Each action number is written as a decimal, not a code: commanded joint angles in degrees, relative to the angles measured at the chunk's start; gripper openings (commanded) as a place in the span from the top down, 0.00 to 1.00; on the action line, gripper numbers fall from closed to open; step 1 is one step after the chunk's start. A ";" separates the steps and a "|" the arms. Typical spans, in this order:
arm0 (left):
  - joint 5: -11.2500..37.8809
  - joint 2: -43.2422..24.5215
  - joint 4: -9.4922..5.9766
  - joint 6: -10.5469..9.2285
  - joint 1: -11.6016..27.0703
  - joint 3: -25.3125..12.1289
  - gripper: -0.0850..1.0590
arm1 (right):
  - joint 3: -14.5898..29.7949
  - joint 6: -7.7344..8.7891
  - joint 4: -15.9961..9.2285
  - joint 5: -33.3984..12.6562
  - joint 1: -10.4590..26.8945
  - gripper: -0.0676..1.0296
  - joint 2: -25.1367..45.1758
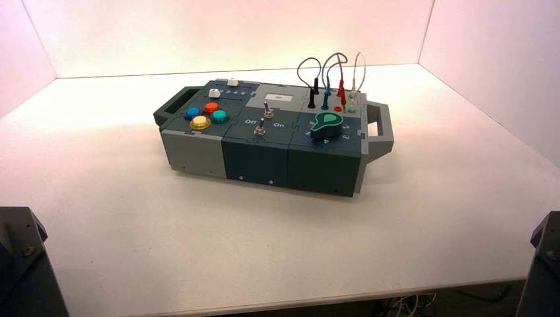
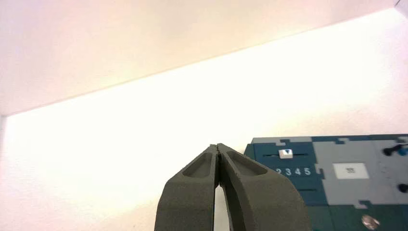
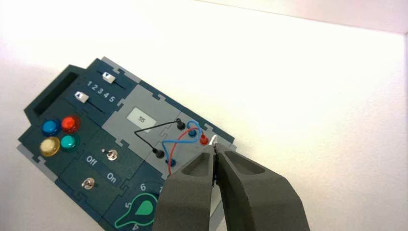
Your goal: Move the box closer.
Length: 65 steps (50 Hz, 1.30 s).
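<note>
The box (image 1: 264, 155) is a dark teal and grey panel box with a handle at each end. It stands turned a little on the white table, past its middle. On top are coloured round buttons (image 1: 206, 115), two toggle switches (image 1: 263, 119), a green knob (image 1: 326, 122) and looped plug wires (image 1: 330, 76). Both arms are raised over the table, close to the box. My left gripper (image 2: 218, 146) is shut and empty, with the box's slider corner (image 2: 288, 161) beyond it. My right gripper (image 3: 214, 149) is shut and empty, held above the box (image 3: 120, 144).
White walls enclose the table on the left, back and right. The arm bases show at the near left (image 1: 26, 264) and near right (image 1: 545, 264) corners. Cables hang below the table's front edge (image 1: 409, 304). Bare table (image 1: 264, 244) lies between the box and the front edge.
</note>
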<state>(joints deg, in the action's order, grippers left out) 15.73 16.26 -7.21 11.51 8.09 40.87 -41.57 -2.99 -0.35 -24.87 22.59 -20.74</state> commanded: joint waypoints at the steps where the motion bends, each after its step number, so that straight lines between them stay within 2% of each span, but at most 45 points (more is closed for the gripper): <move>1: -0.35 -7.47 -0.09 0.09 0.53 -6.77 0.95 | 5.54 -0.18 -0.70 0.44 0.26 0.96 5.71; 11: 0.26 -19.86 0.00 0.70 2.81 -16.35 0.95 | 11.25 -0.18 -0.79 -0.09 0.26 0.96 14.85; 20: 0.88 -28.56 0.09 1.32 4.75 -23.47 0.95 | 15.03 -0.44 -0.88 -0.18 0.26 0.96 21.09; 32: 5.45 -38.41 0.09 1.49 7.03 -33.31 0.95 | 20.74 -0.44 -0.79 -1.41 -0.09 0.96 29.36; 40: 7.38 -41.66 0.09 1.76 7.82 -36.74 0.95 | 23.99 -0.53 -0.79 -2.11 -0.09 0.96 33.66; 48: 7.91 -43.68 0.00 2.02 8.53 -38.32 0.95 | 26.28 -0.44 -0.79 -2.99 -0.09 0.96 37.27; 65: 10.02 -47.11 0.00 2.55 9.58 -39.02 0.95 | 26.98 -0.44 -0.97 -3.08 -0.09 0.96 41.92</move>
<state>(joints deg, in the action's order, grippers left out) 25.58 -31.90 -7.21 13.80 16.88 3.08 -16.00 -3.34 -1.05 -28.13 22.50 21.80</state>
